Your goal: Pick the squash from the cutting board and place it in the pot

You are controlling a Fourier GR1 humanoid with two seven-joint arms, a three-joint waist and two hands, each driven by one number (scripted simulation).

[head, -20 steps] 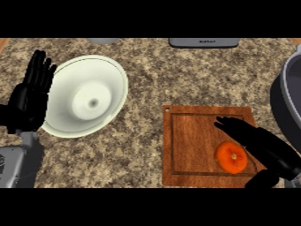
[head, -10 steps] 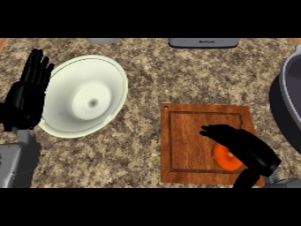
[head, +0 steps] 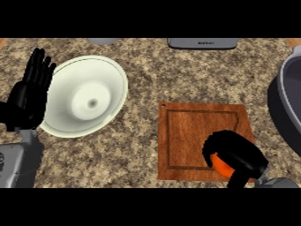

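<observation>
Squash (head: 219,166) on cutting board (head: 198,132), right hand (head: 238,155) curled around it; lift straight before swinging toward pot (head: 299,106). Left hand (head: 30,90) rests open.

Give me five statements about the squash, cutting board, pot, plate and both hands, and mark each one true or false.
1. The right robot hand is curled over the orange squash. True.
2. The squash already sits in the pot. False: it is over the cutting board, near the board's lower right corner.
3. The left robot hand is open, fingers up, at the view's left edge. True.
4. The white plate lies on the cutting board. False: it lies on the counter, left of the board.
5. The pot is at the view's right edge. True.
</observation>
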